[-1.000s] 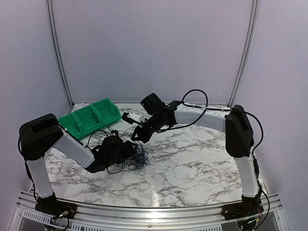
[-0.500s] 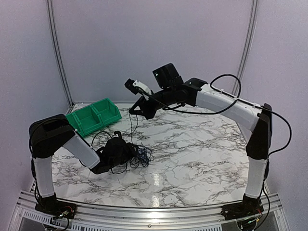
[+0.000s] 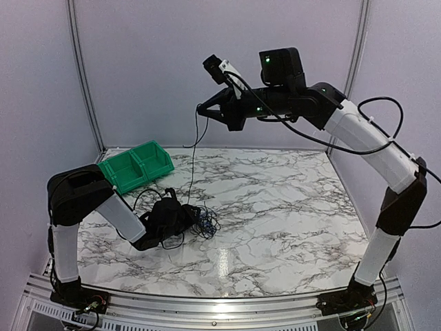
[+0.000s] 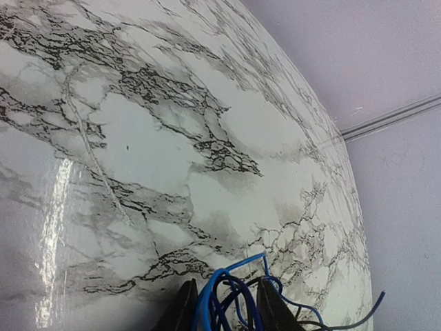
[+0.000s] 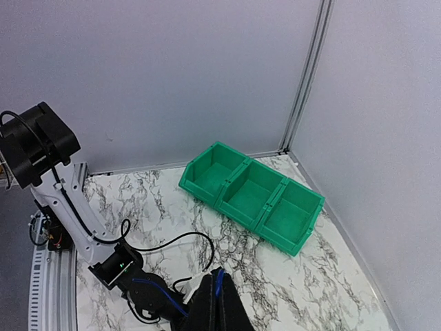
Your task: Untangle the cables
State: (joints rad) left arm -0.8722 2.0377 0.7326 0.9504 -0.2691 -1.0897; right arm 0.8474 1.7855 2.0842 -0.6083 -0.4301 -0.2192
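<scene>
Soft, even light from overhead; glare streaks the worktop, and my left fingers blur up close.

Top view overlooks the whole table. Left wrist skims it closely; right wrist, high up, shares the bins.

I saw white shells and black joints on the left arm and right arm, a black right gripper, looping black cords, green lights.

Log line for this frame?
left gripper: shut on cable knot, on table | right gripper: shut on strand, high | strand: hangs to cable knot
</scene>
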